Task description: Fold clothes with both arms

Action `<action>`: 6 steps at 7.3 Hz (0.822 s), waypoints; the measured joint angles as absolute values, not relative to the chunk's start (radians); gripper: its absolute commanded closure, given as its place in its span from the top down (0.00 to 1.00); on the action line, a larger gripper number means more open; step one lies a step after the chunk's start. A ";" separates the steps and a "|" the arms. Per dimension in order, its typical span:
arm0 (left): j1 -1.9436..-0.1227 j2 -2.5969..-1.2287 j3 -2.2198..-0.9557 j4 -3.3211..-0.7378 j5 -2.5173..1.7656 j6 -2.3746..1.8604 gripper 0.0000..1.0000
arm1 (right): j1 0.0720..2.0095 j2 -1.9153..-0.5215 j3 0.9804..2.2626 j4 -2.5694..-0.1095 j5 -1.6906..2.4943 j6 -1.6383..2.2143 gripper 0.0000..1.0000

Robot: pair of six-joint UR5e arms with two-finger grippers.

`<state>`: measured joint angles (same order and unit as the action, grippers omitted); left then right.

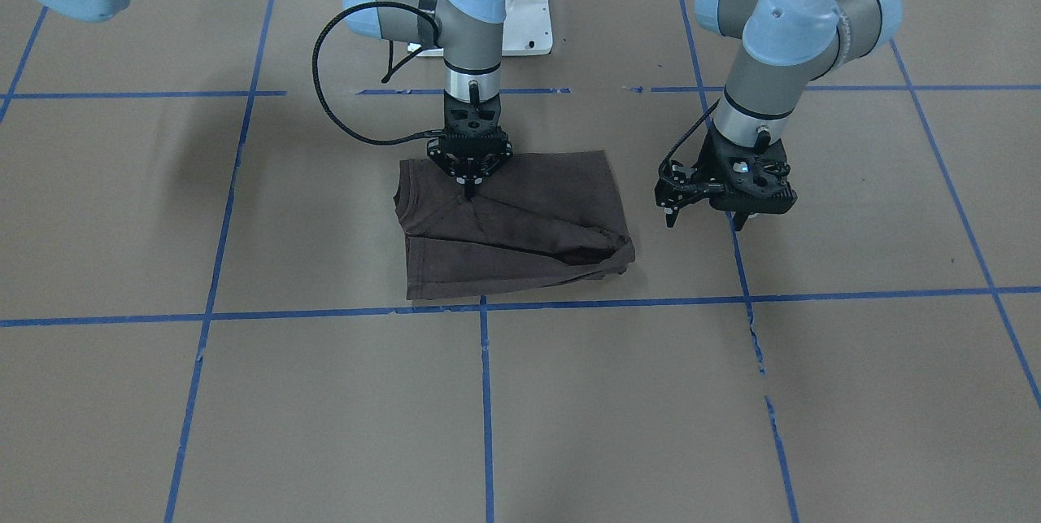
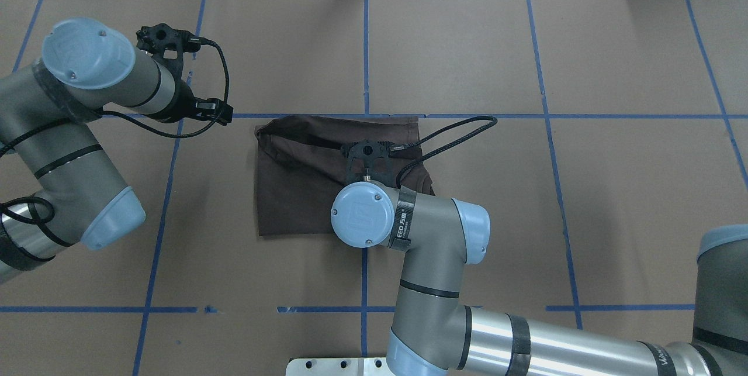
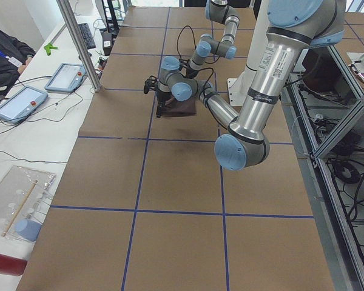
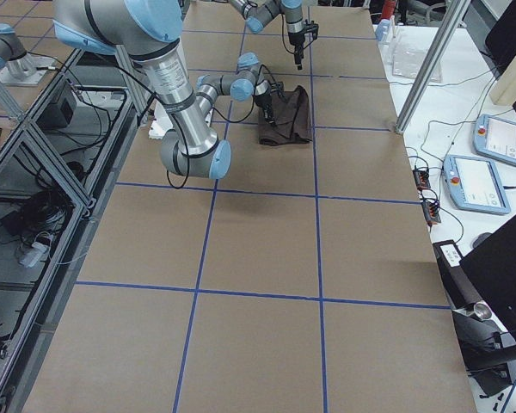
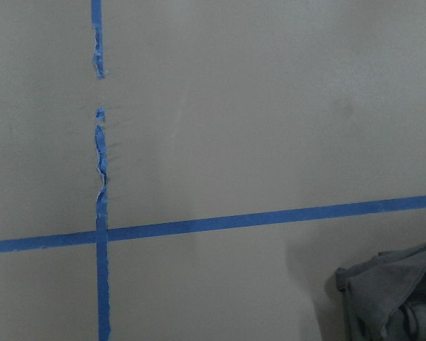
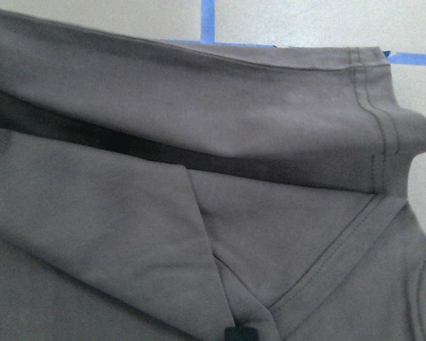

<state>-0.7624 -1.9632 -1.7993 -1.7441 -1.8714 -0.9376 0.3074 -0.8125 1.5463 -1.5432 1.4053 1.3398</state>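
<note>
Now, the left gripper (image 1: 704, 219) hangs just beside the T-shirt's edge without touching it, its jaws spread and holding nothing. The dark brown T-shirt (image 1: 529, 246) lies as a folded packet near the table's middle. Its long axis runs from one arm toward the other, and a bunched corner (image 1: 616, 253) points to the left arm's side. The right gripper (image 1: 469, 188) stands upright on the cloth with its jaws closed to a point, I think pinching a fold. The brown paper (image 1: 325, 409) is flat, crossed by blue tape lines (image 1: 485, 393), and gives wide room around.
</note>
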 measured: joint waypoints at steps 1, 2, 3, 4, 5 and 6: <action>-0.762 -1.963 -1.802 -1.744 -1.871 -0.938 1.00 | 0.310 -0.809 1.546 -1.543 1.405 1.347 0.00; -0.762 -1.962 -1.804 -1.744 -1.871 -0.939 1.00 | 0.320 -0.802 1.547 -1.543 1.406 1.352 0.00; -0.762 -1.962 -1.805 -1.744 -1.871 -0.939 1.00 | 0.338 -0.795 1.547 -1.543 1.406 1.353 0.00; -0.762 -1.962 -1.805 -1.744 -1.871 -0.939 1.00 | 0.361 -0.790 1.547 -1.544 1.407 1.353 0.00; -0.762 -1.962 -1.805 -1.744 -1.871 -0.939 1.00 | 0.383 -0.786 1.544 -1.545 1.408 1.352 0.03; -0.762 -1.962 -1.805 -1.744 -1.871 -0.939 1.00 | 0.396 -0.784 1.539 -1.545 1.410 1.352 0.63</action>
<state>-0.7624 -1.9622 -1.8055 -1.7442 -1.8715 -0.9391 0.3962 -0.7837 1.5392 -1.5449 1.4103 1.3524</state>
